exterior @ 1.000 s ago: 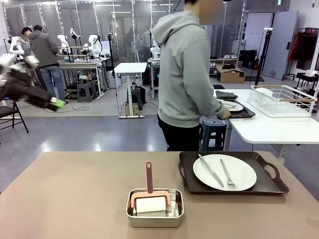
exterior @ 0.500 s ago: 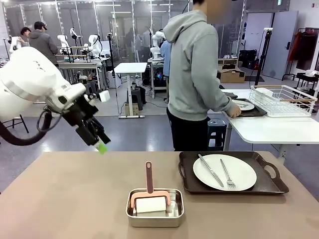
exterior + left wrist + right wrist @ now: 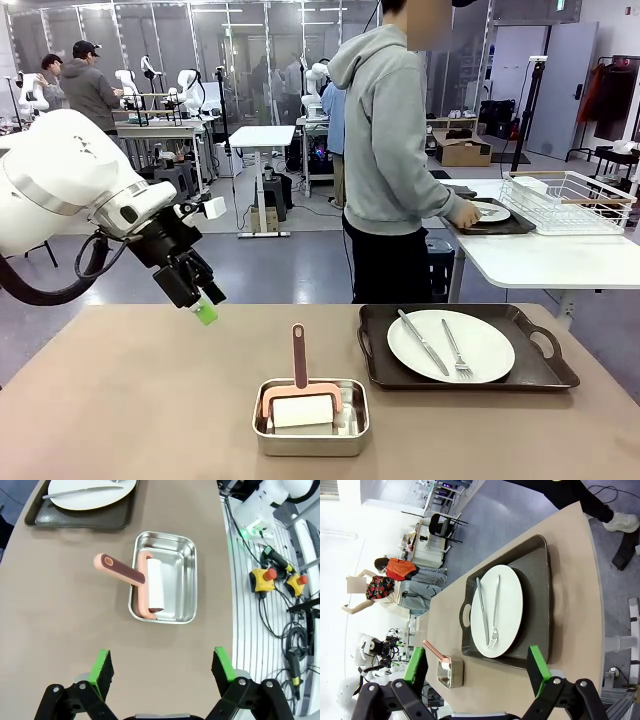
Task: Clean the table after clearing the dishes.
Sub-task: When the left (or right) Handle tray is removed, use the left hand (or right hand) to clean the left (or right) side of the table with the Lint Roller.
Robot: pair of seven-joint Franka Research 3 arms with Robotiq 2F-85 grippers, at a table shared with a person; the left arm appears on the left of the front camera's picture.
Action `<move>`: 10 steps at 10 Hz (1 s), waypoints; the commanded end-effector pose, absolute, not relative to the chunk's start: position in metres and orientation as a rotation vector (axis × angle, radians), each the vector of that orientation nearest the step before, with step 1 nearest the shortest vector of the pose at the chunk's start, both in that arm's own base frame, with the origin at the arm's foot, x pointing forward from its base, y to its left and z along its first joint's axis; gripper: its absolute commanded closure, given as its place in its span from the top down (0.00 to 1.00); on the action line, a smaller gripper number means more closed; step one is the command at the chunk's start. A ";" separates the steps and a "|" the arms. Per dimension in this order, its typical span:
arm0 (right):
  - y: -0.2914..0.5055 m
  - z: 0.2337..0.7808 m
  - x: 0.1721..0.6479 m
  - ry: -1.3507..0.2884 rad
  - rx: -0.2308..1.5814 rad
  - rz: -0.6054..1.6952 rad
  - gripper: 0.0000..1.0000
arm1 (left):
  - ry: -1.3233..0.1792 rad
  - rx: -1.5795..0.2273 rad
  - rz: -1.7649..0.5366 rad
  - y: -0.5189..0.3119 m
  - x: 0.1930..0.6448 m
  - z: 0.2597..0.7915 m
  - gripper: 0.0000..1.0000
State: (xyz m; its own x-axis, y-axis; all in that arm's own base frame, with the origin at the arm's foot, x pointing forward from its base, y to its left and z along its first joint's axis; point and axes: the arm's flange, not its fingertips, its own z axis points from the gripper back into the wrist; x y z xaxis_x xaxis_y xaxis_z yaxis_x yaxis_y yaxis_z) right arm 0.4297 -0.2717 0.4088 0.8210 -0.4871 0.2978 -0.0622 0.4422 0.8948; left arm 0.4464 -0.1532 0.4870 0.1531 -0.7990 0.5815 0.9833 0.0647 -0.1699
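Observation:
On the tan table a white plate with a knife and fork lies on a dark brown tray at the right. A person's hand rests on a second plate and tray on the white side table. My left gripper hangs open over the table's far left edge. In the left wrist view its fingers stand wide apart, well short of the steel pan. My right gripper is open and empty, off to the side of the plate and tray.
The steel pan at the near middle holds a pink-handled roller with a white roll. A wire rack stands on the white side table. The person stands just beyond the far edge.
My left arm has swung in from the far left and now hangs over the table's far left edge. The person has stepped slightly right, hand on the second tray.

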 end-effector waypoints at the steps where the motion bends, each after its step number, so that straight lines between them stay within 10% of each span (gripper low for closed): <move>1: -0.270 0.411 0.428 -0.577 1.099 -0.280 1.00 | -0.383 -0.587 -1.401 -0.155 0.449 0.489 1.00; 10: -0.270 0.411 0.428 -0.577 1.099 -0.280 1.00 | -0.091 -0.543 -1.522 -0.283 0.522 0.465 1.00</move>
